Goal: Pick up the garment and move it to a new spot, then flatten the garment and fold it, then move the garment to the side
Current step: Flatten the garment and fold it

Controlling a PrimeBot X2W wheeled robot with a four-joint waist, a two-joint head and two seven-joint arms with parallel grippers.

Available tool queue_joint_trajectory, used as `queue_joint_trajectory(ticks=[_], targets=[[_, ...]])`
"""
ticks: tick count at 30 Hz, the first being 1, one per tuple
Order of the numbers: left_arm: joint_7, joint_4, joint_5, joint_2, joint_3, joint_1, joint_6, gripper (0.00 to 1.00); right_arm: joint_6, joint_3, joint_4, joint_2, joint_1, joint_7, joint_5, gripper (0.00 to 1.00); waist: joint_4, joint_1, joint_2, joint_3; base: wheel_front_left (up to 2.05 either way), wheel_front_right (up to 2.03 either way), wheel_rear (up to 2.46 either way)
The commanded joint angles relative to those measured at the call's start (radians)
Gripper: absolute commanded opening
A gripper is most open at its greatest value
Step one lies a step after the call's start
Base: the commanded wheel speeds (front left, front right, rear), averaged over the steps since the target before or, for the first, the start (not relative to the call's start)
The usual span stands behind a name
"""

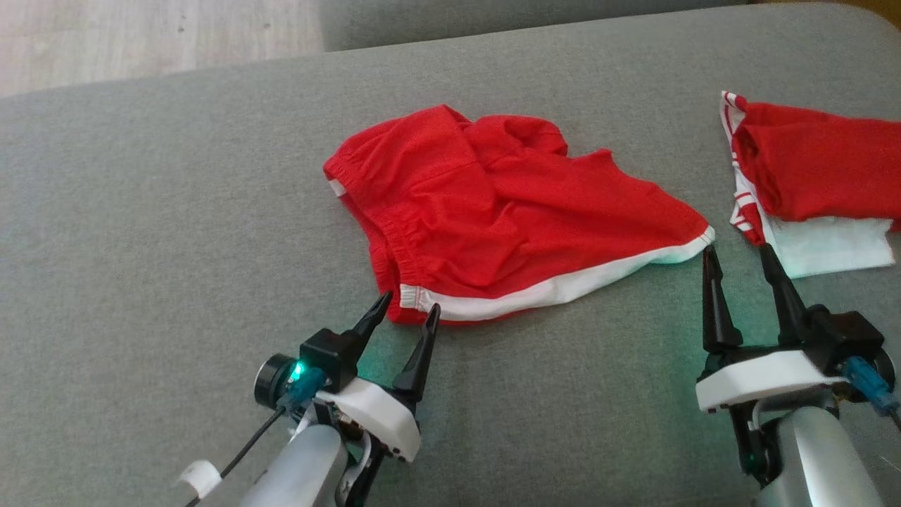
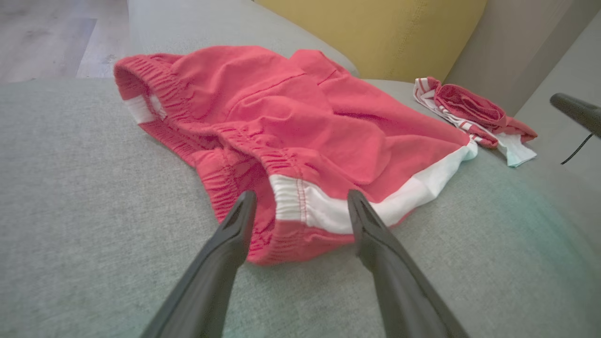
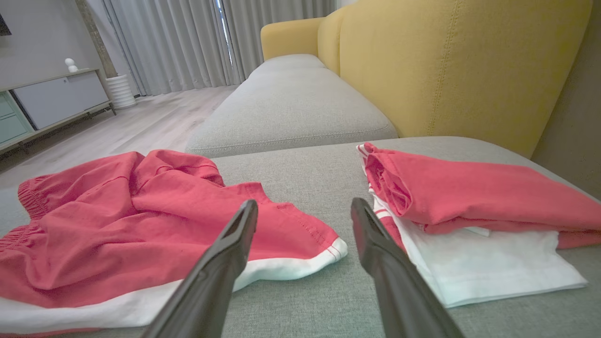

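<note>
A red garment point(image 1: 507, 211) with a white side band and an elastic waistband lies crumpled on the grey cushion point(image 1: 141, 211). My left gripper point(image 1: 408, 310) stands open at its near left corner, fingertips either side of the waistband end point(image 2: 300, 211). My right gripper point(image 1: 735, 253) is open too, just off the garment's right hem corner point(image 3: 328, 244), touching nothing. In the right wrist view the garment point(image 3: 141, 220) spreads to the left of the fingers.
A folded red and white pile point(image 1: 809, 183) lies at the right of the cushion, close to my right gripper. Behind stand the yellow sofa back point(image 3: 446, 70) and another grey seat cushion point(image 3: 291, 108). Wooden floor point(image 1: 141, 35) lies beyond the cushion's far edge.
</note>
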Motion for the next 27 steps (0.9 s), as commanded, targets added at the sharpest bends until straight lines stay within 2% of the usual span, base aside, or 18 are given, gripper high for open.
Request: queue_joint_trajectory(ticks=[1,15,16,18,27], targets=[[-0.006,-0.018,0.010,0.006,0.020,-0.038,0.009,1.00,-0.001,0.027,-0.027,-0.004,-0.031,-0.020,0.008,1.00,-0.007,-0.0001,0.0000,0.006,0.00,0.00,0.00],[-0.038,0.056,-0.009,0.008,0.017,-0.084,0.004,1.00,-0.001,0.022,-0.012,-0.003,-0.045,-0.027,0.017,1.00,-0.033,-0.0001,0.0000,0.018,0.00,0.00,0.00],[-0.039,0.061,-0.010,0.008,0.016,-0.086,0.003,0.48,-0.001,0.021,-0.011,-0.003,-0.045,-0.027,0.017,1.00,-0.033,-0.0001,0.0000,0.018,0.00,0.00,0.00],[-0.043,0.066,-0.010,0.009,0.016,-0.091,0.006,0.00,-0.001,0.020,-0.008,-0.003,-0.046,-0.028,0.016,1.00,-0.033,-0.0001,0.0000,0.017,0.00,0.00,0.00],[-0.072,0.045,-0.016,0.021,0.036,-0.085,0.028,0.00,-0.001,0.015,0.028,-0.004,-0.045,-0.006,-0.013,1.00,-0.006,-0.0001,0.0000,0.007,0.00,0.00,0.00]])
